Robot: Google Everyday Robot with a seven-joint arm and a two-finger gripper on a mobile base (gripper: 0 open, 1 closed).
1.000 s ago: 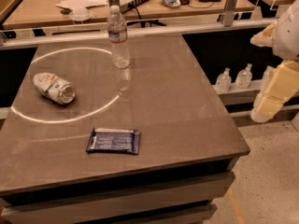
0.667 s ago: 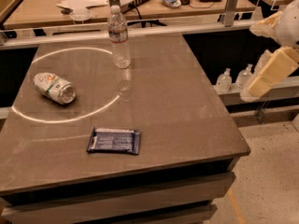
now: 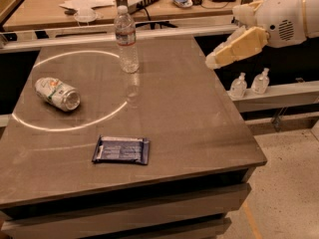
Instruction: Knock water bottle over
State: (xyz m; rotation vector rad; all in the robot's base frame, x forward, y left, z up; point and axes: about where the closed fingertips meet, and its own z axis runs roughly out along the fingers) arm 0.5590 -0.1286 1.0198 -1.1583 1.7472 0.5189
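Note:
The water bottle [image 3: 126, 40] stands upright at the far middle of the brown table [image 3: 189, 113]. It is tall, slim and clear, with a white cap and a white label with a red band. My gripper [image 3: 215, 59] is cream-coloured and hangs from the white arm at the upper right. It is in the air over the table's right edge, well to the right of the bottle and about level with its top. It touches nothing.
A short silver can [image 3: 57, 93] lies on its side at the left of the table. A dark blue packet [image 3: 121, 150] lies flat near the front. Two small clear pump bottles [image 3: 249, 83] stand on a ledge right of the table. A cluttered desk runs behind.
My arm has risen and swung left, from low beside the table's right side up to its right edge. The bottle, can and packet have not moved.

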